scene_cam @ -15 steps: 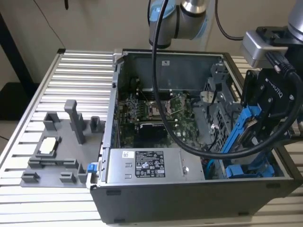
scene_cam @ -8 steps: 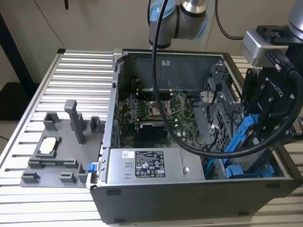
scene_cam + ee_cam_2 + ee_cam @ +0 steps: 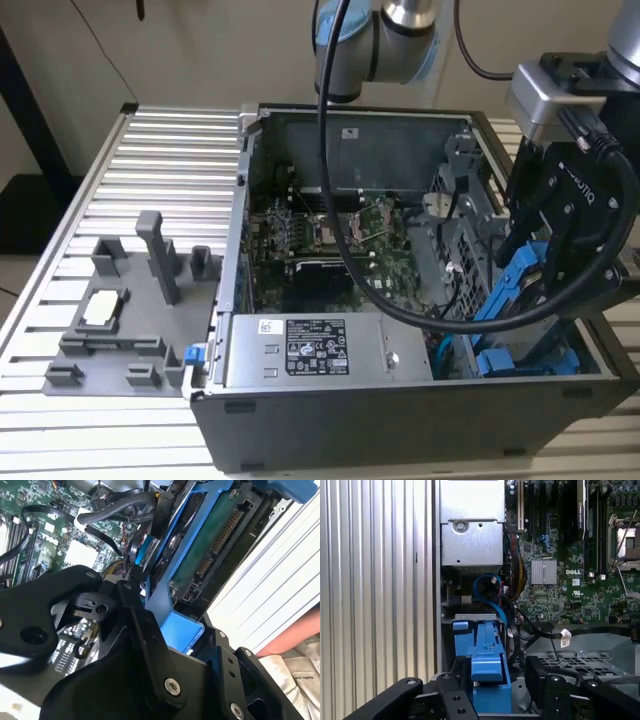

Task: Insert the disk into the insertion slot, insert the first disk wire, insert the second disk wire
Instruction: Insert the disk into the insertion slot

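Observation:
My gripper [image 3: 548, 300] hangs over the case's near corner at the exterior view's right, part open around the disk [image 3: 515, 290]. The disk stands tilted on edge in its bright blue carrier. In the second wrist view the disk's green circuit side and connector [image 3: 215, 535] face the camera, and the carrier's blue tab [image 3: 181, 630] sits between my black fingers [image 3: 145, 630]. The first wrist view shows that tab [image 3: 487, 667] in my gripper [image 3: 492, 680]. The insertion slot [image 3: 530, 362], with blue fittings, lies just below the disk. A blue cable [image 3: 487, 587] loops beside a bundle of coloured wires [image 3: 519, 577].
The open case holds a green motherboard [image 3: 330, 240], a silver power supply [image 3: 300, 350] along the near wall and a perforated grey cage [image 3: 455, 235]. My arm's thick black cable [image 3: 335, 190] sweeps across the case. A grey fixture plate [image 3: 120, 320] lies on the ribbed table [image 3: 170, 150].

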You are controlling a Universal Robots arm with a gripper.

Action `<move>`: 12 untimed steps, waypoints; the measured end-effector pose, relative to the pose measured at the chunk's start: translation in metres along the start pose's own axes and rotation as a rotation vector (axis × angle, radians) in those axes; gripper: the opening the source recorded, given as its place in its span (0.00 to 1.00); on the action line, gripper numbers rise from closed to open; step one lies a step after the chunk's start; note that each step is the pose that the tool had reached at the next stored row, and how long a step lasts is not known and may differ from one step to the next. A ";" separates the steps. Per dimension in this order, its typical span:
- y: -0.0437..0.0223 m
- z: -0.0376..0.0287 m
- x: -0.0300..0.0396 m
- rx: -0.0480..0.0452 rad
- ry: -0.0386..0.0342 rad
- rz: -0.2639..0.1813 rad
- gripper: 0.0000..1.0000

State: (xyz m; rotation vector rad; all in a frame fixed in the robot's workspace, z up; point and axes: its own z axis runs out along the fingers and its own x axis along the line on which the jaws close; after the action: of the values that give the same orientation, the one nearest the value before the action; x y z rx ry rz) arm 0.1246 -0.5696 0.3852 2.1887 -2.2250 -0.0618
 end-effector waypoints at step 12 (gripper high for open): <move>0.0022 -0.0016 0.0063 0.0015 -0.0114 0.000 0.34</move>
State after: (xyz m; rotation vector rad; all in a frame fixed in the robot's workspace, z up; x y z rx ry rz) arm 0.1224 -0.5759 0.3868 2.1948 -2.2315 -0.0729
